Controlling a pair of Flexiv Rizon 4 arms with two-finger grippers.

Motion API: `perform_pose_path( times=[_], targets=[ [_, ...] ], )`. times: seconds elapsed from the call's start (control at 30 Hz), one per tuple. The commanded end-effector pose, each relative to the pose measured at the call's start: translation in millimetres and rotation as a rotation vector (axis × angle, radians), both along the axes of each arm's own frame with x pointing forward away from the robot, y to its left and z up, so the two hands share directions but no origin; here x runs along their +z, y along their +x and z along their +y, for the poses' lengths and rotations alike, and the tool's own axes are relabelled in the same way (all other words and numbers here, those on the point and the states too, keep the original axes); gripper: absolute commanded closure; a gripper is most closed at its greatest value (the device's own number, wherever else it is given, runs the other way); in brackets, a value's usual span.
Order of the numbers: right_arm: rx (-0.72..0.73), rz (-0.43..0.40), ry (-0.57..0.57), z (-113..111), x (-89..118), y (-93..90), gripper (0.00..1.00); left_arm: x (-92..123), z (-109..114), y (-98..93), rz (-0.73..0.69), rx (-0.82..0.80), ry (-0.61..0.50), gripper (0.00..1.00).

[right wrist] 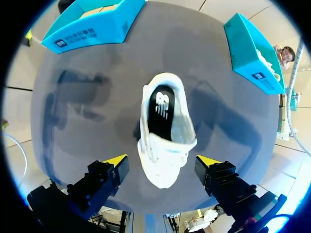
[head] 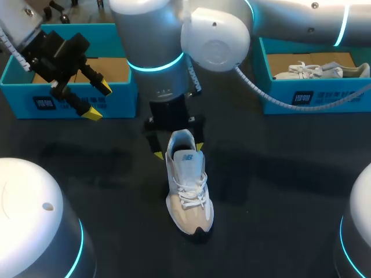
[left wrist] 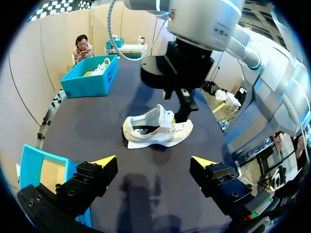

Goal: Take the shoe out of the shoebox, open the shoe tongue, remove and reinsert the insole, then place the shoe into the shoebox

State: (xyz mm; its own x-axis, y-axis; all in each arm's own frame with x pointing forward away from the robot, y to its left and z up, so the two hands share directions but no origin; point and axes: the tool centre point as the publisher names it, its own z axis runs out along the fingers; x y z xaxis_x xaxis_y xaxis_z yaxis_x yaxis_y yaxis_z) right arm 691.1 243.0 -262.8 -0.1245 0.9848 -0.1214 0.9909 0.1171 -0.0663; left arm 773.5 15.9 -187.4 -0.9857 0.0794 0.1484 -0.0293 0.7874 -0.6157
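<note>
Shoe [head: 188,185] sits upright on its sole, mid table [head: 278,174]. Its long axis runs far-to-near: toe toward the robot, heel away. Right gripper [head: 178,151] is over the heel, fingers spread wide either side, not clamping. Left gripper [head: 97,99] is spread wide and empty, beside the left shoebox [head: 17,87].

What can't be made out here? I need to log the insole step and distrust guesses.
Insole front: right wrist view, hidden under the tongue.
Left shoebox floor: head view, partly behind the left gripper.
Second shoe in the right shoebox: head view, lower part behind the box wall.
</note>
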Motion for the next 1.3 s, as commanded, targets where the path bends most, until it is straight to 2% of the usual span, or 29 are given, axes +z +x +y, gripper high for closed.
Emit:
perform_pose_path(
  times=[0.03,0.1,0.17,0.3,0.4,0.47,0.7,0.83,1.1,1.3],
  targets=[
    [-0.026,-0.008,0.004,0.8,-4.1,-16.7,0.27,0.1,0.6,0.1,0.000,-0.001,0.002,0.00],
    [-0.038,-0.008,0.007,1.3,-7.1,-22.5,0.35,0.1,0.6,0.1,0.000,-0.001,0.002,0.00],
    [-0.053,-0.002,0.015,1.5,-11.2,-28.6,0.34,0.1,0.6,0.1,0.000,-0.001,0.002,0.00],
    [-0.080,0.004,0.027,2.7,-18.8,-36.8,0.45,0.1,0.6,0.1,0.000,-0.001,0.002,0.00],
    [-0.094,0.004,0.035,-7.1,-23.5,-40.6,0.45,0.1,0.6,0.1,0.000,-0.001,0.002,0.00],
    [-0.099,0.002,0.043,-11.0,-27.8,-40.4,0.50,0.1,0.6,0.1,0.000,-0.001,0.002,0.00],
    [-0.093,-0.012,0.056,-15.5,-39.5,-23.5,0.63,0.1,0.6,0.1,0.000,-0.001,0.002,0.00],
    [-0.079,-0.016,0.070,-20.9,-46.5,-12.2,0.63,0.1,0.6,0.1,0.000,-0.001,0.002,0.00],
    [-0.050,-0.005,0.104,-32.1,-66.9,12.6,0.73,0.1,0.6,0.1,0.000,-0.001,0.002,0.00],
    [-0.043,0.015,0.073,-30.8,-57.9,10.2,0.70,0.1,0.6,0.1,0.000,-0.001,0.002,0.00]
  ],
)
